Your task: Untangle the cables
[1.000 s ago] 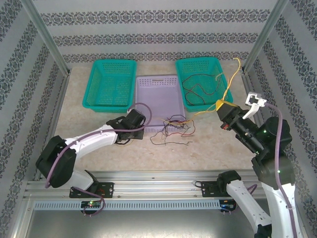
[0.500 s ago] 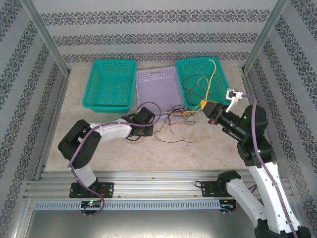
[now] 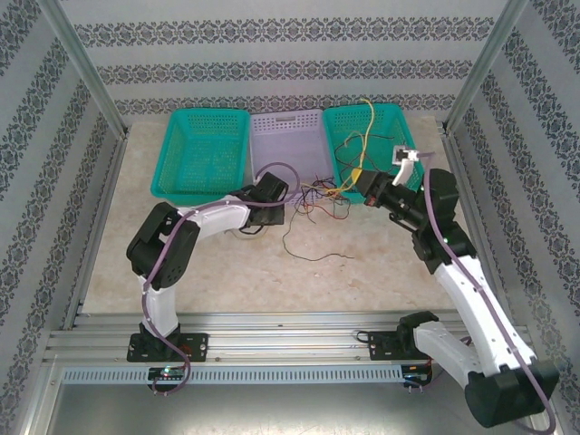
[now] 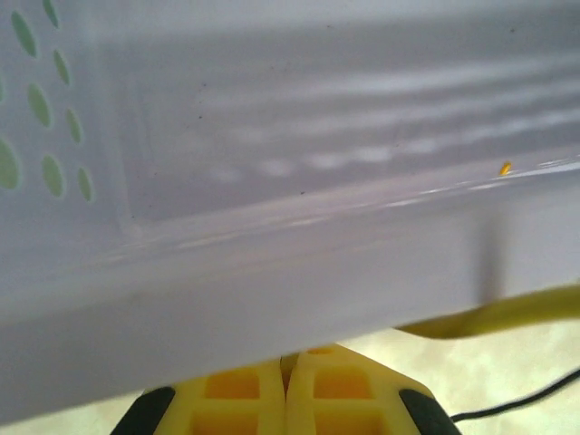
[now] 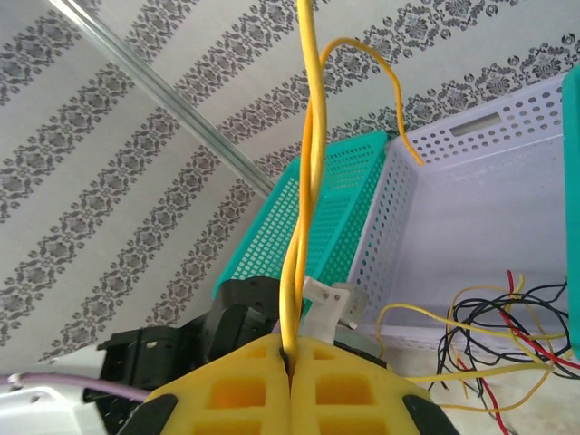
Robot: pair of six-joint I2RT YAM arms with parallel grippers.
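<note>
Lilac basket [image 3: 283,145] — perforated, faintly glossy plastic; left-hand teal basket [image 3: 201,149] perforated plastic; cables [image 5: 296,263] glossy-sheathed; tabletop [image 3: 381,281] — matt, stone-patterned.

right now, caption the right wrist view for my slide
Right gripper shut on a yellow cable, lilac basket and tangled cables beyond.

The left arm [image 3: 213,219] is reaching low and forward, left gripper [image 4: 288,391] closed; the right arm [image 3: 458,267] is stretching forward and inward, right gripper [image 5: 292,355] pinching a yellow cable [image 5: 308,181].
</note>
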